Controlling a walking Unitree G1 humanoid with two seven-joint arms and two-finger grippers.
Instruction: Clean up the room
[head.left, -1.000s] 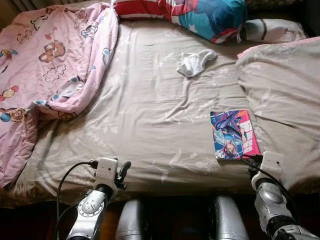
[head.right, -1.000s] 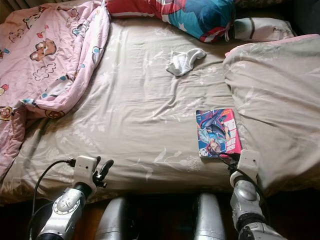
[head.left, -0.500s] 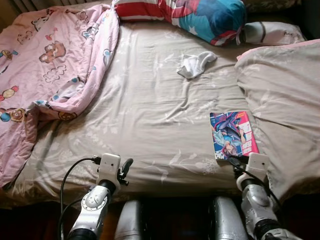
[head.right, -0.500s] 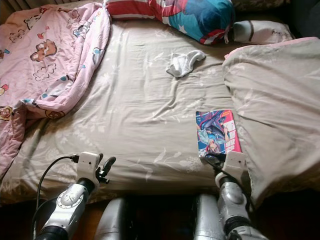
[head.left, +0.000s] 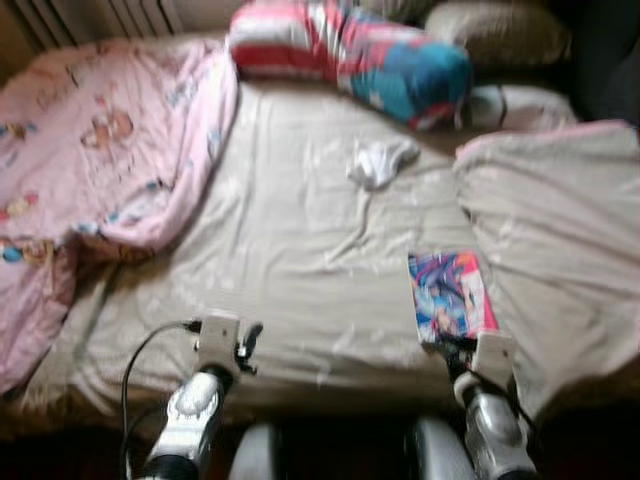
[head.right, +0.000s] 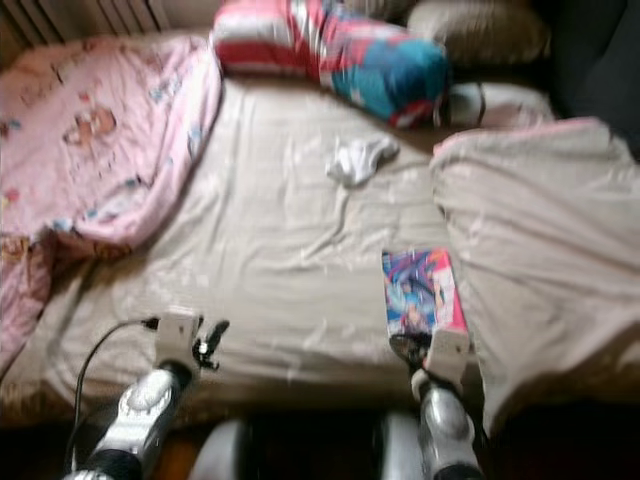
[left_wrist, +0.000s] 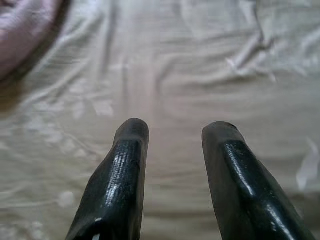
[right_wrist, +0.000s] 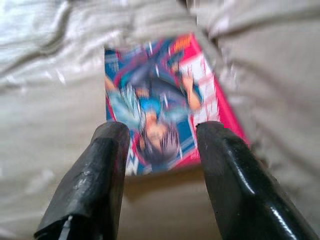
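Cleanup barely begun: book (head.left: 450, 297) lower right on bed (head.left: 290, 240), white cloth (head.left: 380, 162) upper centre. Right gripper (right_wrist: 160, 145) jaws apart, empty, seemingly just short of book. Left gripper (left_wrist: 175, 150) jaws apart, empty.

Open beige sheet (head.left: 290, 250) spans the bed's middle, giving free passage. The pink quilt (head.left: 90, 150) heaps along the left, a folded beige cover (head.left: 560, 230) crowds the right, just beside the book (head.left: 448, 297). A white sock (head.left: 378, 163) lies farther back.
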